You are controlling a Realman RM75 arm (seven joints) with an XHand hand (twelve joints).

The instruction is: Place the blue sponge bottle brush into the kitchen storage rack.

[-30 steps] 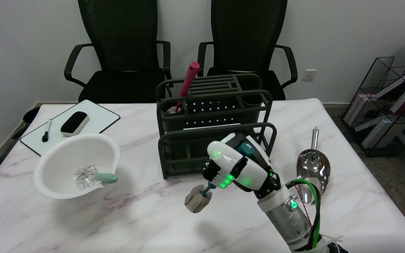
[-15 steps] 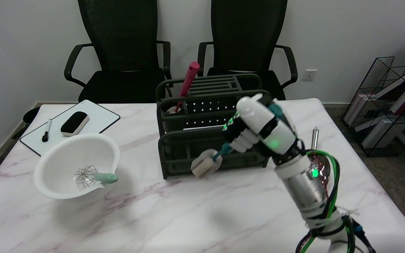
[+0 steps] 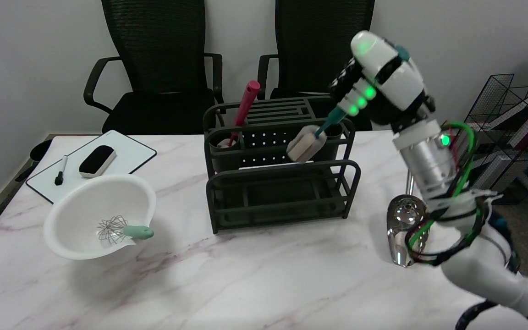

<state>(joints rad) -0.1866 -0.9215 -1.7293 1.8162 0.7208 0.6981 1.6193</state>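
Note:
My right hand (image 3: pixel 376 87) is raised high above the table's back right and grips the teal handle of the bottle brush (image 3: pixel 312 140). The brush slants down to the left, and its pale sponge head hangs over the right part of the dark storage rack (image 3: pixel 282 183), beside the rack's round cup at the upper right. The sponge head looks just above the rack's upper tier; I cannot tell whether it touches. Most of the handle is hidden inside the hand.
A pink tool (image 3: pixel 244 110) stands in the rack's left cup. A white bowl (image 3: pixel 80 229) with a whisk (image 3: pixel 122 230) sits at the left, behind it a whiteboard (image 3: pixel 122 156) with eraser and marker. A shiny metal scoop (image 3: pixel 404 224) lies right of the rack. Two black chairs stand behind the table.
My right hand has lifted the brush from just above the table in front of the rack, up and back to the right, until the sponge head hangs over the rack's upper right part.

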